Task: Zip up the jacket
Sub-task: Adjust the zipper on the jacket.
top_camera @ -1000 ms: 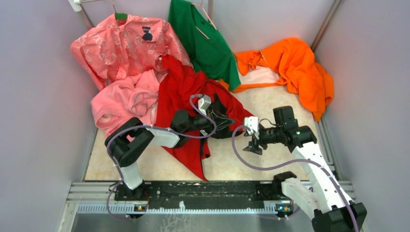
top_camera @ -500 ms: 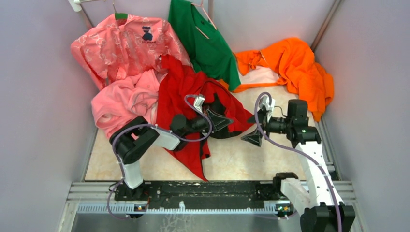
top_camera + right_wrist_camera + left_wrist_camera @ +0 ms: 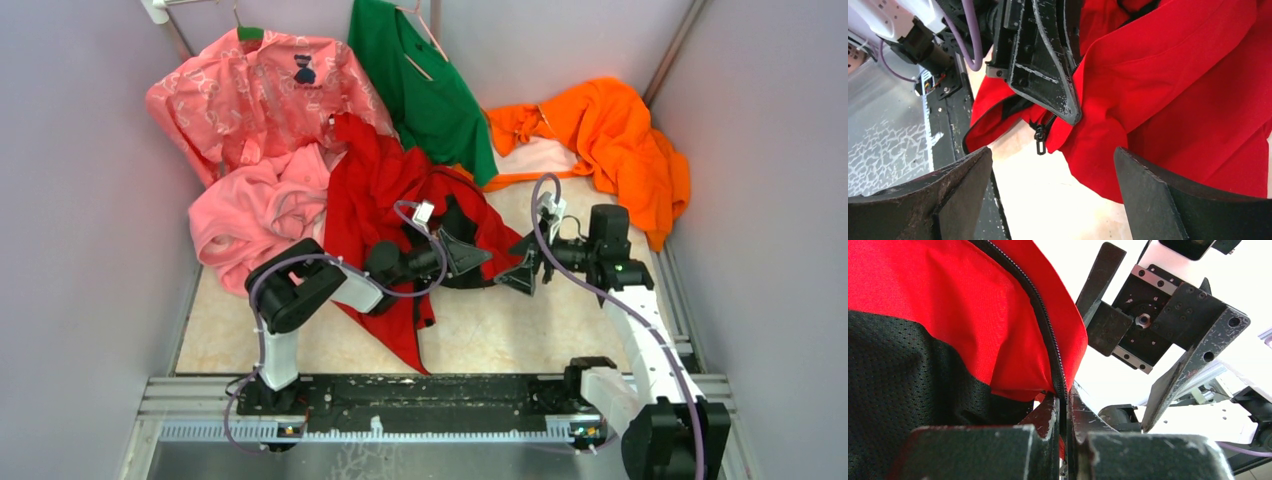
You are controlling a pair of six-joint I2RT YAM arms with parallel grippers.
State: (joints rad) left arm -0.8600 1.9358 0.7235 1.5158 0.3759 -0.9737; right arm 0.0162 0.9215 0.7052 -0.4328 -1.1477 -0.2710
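Closing in leftward with right gripper [image 3: 517, 274], jaws spreading wide.
Clamping left gripper [image 3: 1064, 401] on zipper edge of jacket [image 3: 365, 190], likely limp and slippery; targeting dangling zipper pull [image 3: 1040, 143] for hold.

Green shirt [image 3: 420, 90], orange garment [image 3: 620, 140]

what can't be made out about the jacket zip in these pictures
Top view: the zip pull is too small to see between the left hand and the open right hand.
Left wrist view: the zip vanishes between that hand's shut fingers.
Right wrist view: folds of the jacket hide the other zip edge.
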